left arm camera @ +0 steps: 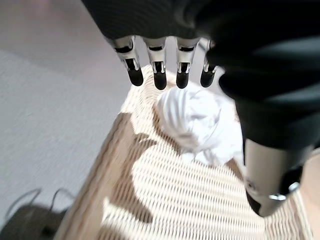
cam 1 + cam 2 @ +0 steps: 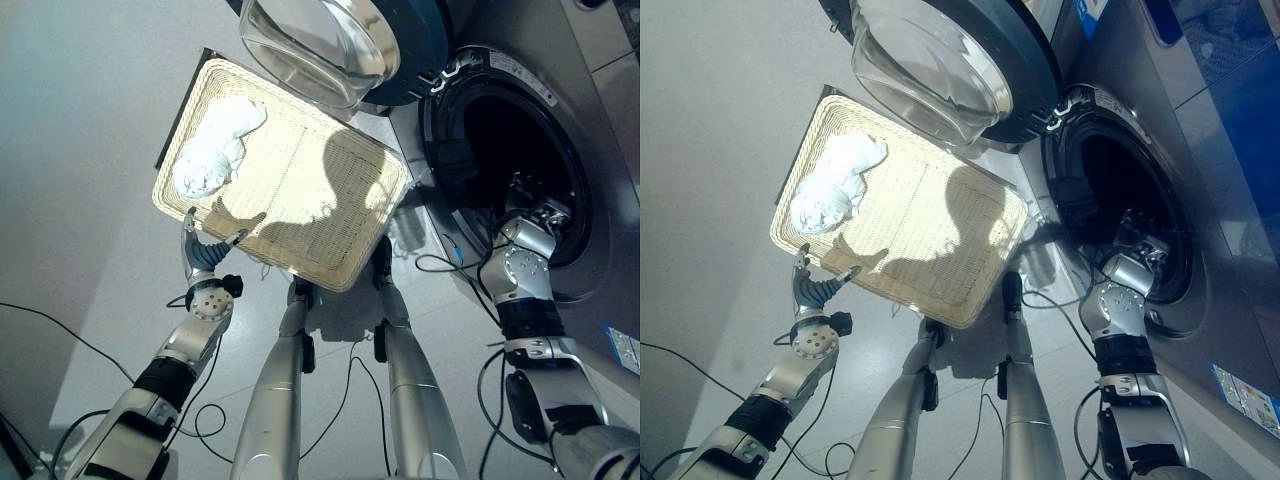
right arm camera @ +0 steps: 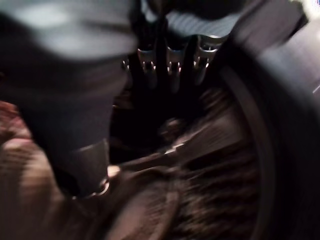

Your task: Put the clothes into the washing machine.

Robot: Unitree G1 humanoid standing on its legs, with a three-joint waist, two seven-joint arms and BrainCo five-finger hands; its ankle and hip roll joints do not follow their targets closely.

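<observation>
A crumpled white cloth (image 2: 215, 145) lies in the far left corner of a flat wicker basket (image 2: 300, 240) on the floor. My left hand (image 2: 203, 256) hovers at the basket's near left edge, open. In the left wrist view its straight fingers (image 1: 159, 75) point over the white cloth (image 1: 200, 120) without touching it. The washing machine (image 2: 590, 120) stands to the right, with its dark drum (image 2: 510, 140) showing. My right hand (image 2: 540, 215) is at the drum's lower rim. Its fingers (image 3: 170, 62) reach straight into the dark, holding nothing I can see.
The machine's round glass door (image 2: 320, 45) swings open over the basket's far right corner. The basket rests on a grey floor (image 2: 80, 150) with room to its left. A dark lump (image 2: 455, 160) sits at the drum's left rim.
</observation>
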